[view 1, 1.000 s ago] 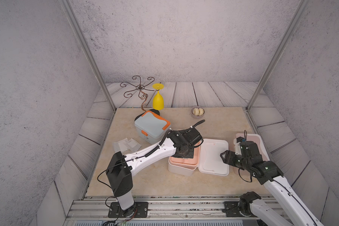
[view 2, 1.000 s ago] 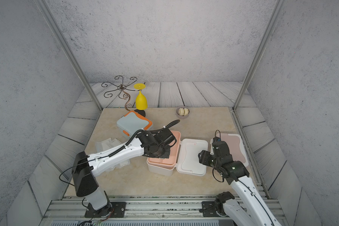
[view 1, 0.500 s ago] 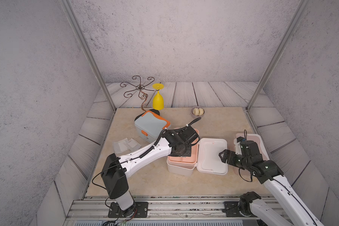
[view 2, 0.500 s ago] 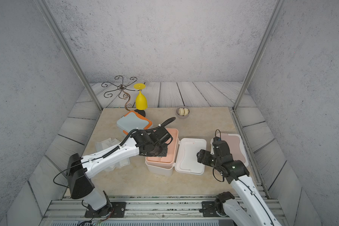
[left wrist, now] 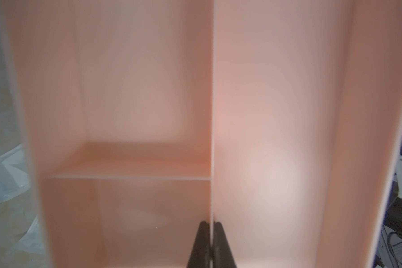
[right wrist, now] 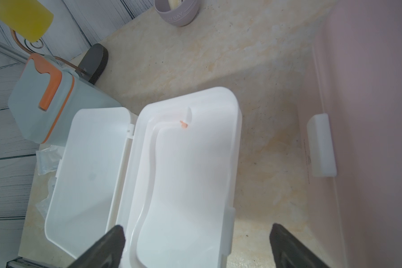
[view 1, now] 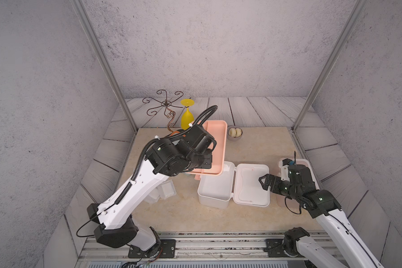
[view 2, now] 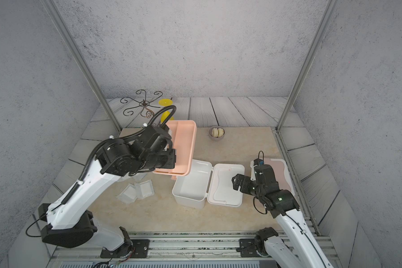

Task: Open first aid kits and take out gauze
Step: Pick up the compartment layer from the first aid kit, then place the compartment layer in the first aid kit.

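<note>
While the left gripper clamps the peach tray's divider aloft, the right gripper gapes wide over the open white kit — gauze packets lie beside the left arm — grey bowl embossed "DAY".

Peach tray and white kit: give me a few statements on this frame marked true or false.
1. The left gripper is shut on the peach tray's divider. True.
2. The peach tray sits inside the white kit. False: it is held up in the air, out of the kit.
3. The right gripper is shut on the lid. False: it is open, above the lid.
4. The grey-blue kit is closed. True.
5. Gauze packets lie in the white kit. False: they lie on the table beside it.
</note>
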Robot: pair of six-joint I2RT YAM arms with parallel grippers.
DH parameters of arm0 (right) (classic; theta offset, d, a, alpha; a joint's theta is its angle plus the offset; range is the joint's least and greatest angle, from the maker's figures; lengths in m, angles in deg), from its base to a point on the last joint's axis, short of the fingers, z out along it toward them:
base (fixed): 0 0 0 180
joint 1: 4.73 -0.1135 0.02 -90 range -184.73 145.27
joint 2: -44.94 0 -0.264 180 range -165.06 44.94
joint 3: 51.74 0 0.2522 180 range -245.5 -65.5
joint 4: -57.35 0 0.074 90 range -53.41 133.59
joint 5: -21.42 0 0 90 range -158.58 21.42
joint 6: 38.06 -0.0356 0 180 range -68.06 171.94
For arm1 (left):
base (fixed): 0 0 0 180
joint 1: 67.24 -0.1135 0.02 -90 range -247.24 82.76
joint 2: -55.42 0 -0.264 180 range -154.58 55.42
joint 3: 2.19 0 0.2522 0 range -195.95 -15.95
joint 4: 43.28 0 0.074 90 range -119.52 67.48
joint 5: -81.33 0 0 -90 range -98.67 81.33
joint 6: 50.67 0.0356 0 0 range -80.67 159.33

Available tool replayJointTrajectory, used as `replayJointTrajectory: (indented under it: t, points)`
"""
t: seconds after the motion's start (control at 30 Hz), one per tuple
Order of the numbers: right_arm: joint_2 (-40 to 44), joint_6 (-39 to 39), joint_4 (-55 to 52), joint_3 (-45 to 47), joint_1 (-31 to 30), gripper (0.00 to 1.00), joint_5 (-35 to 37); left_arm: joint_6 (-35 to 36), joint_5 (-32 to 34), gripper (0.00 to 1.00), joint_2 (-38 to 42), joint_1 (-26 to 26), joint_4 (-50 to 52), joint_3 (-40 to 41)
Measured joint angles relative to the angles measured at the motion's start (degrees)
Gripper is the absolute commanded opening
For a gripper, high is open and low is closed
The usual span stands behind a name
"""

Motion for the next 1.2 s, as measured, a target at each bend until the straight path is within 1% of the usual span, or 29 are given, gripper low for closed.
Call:
replayJointTrajectory:
  t: [0.1,0.23,0.43,0.53,0.63,0.8,0.97,1.2]
  points:
    - [0.02,0.07,0.00,-0.09,0.15,0.99,0.15,0.35,1.22,0.00,2.16,-0.09,3.37,-1.81]
    - [0.04,0.09,-0.04,-0.09,0.28,0.99,0.26,0.42,1.31,0.00,2.69,-0.09,4.42,-0.11]
    - [0.83,0.09,-0.48,-0.07,0.57,0.99,1.16,0.35,-2.01,0.00,-0.46,-0.09,-0.74,10.69]
    - [1.11,0.09,-0.50,0.07,0.74,0.99,1.27,0.17,-4.50,0.00,-4.63,-0.09,-4.76,15.96]
    - [1.16,0.07,-0.52,0.37,0.92,0.99,1.27,0.13,-6.60,0.00,-8.96,-0.09,-8.02,18.99]
    - [1.16,0.09,-0.83,0.46,1.07,0.99,1.27,0.17,-9.44,0.00,-14.14,-0.07,-11.04,19.39]
    - [1.16,0.09,-0.92,0.46,1.36,0.99,1.25,0.17,-10.86,0.00,-17.86,0.04,-12.37,19.34]
    - [1.14,0.15,-0.92,0.48,1.73,0.99,1.22,-0.09,-10.58,0.00,-18.64,0.76,-13.11,20.87]
